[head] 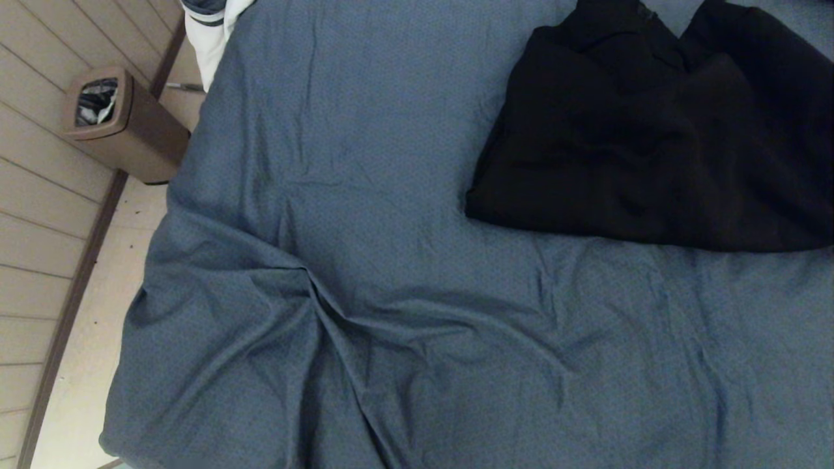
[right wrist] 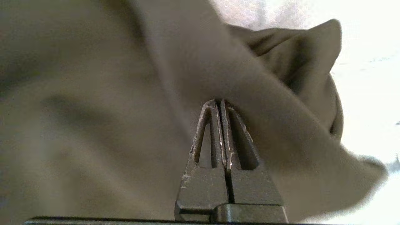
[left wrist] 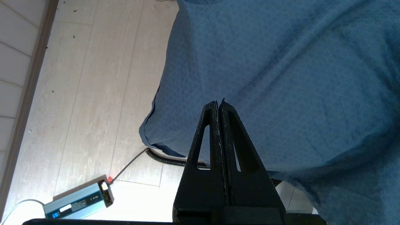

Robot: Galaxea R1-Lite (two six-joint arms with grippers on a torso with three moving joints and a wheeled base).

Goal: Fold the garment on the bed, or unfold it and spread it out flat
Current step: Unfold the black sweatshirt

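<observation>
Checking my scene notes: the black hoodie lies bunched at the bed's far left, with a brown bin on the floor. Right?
Not quite. The head view shows the black hoodie bunched at the far right of the bed. The brown bin is on the floor.

1. The head camera looks steeply down on the bed (head: pixel 365 260) and hoodie (head: pixel 651 143).
2. The left wrist camera faces the bed's corner and the floor (left wrist: pixel 93 93), both shared with the head view.
3. The right wrist camera sits very close against the hoodie.
</observation>
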